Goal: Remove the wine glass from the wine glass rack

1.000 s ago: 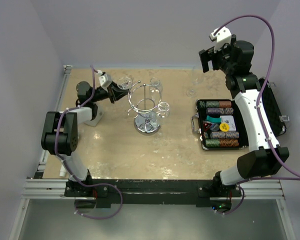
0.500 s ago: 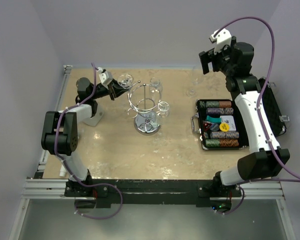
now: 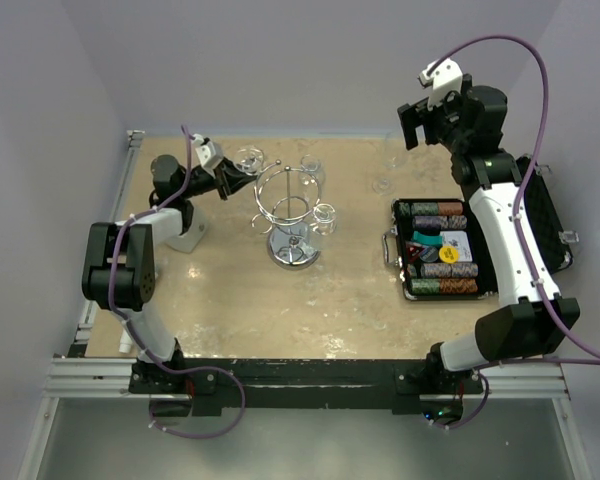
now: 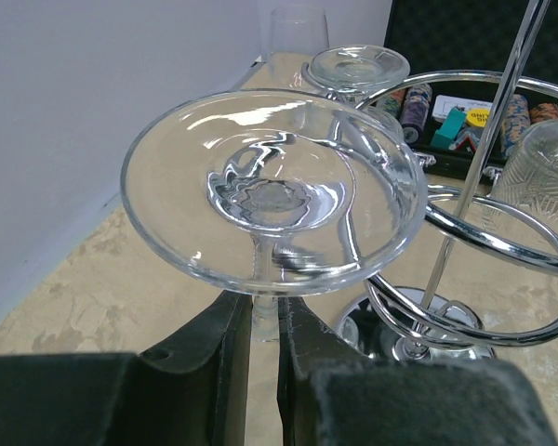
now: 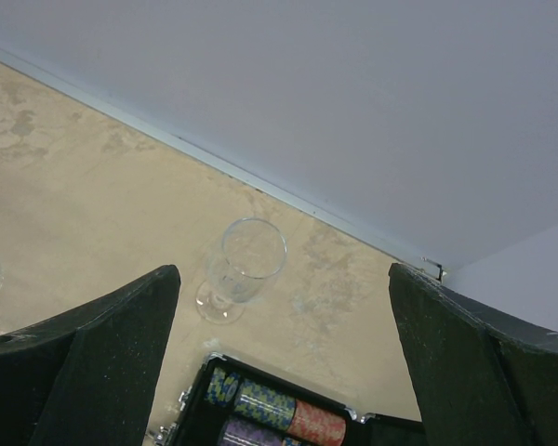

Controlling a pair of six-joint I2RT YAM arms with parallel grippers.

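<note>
Left gripper (image 4: 263, 321) clenches the wine glass (image 4: 274, 190) stem at the rack's (image 3: 292, 215) eleven o'clock; right gripper (image 5: 281, 279) hangs released.

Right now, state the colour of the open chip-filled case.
The case is black; top external view shows best.

No readable text, brand or number anywhere, only a yellow sticker (image 3: 450, 254) inside the chip case (image 3: 445, 297), with print too small to read.
</note>
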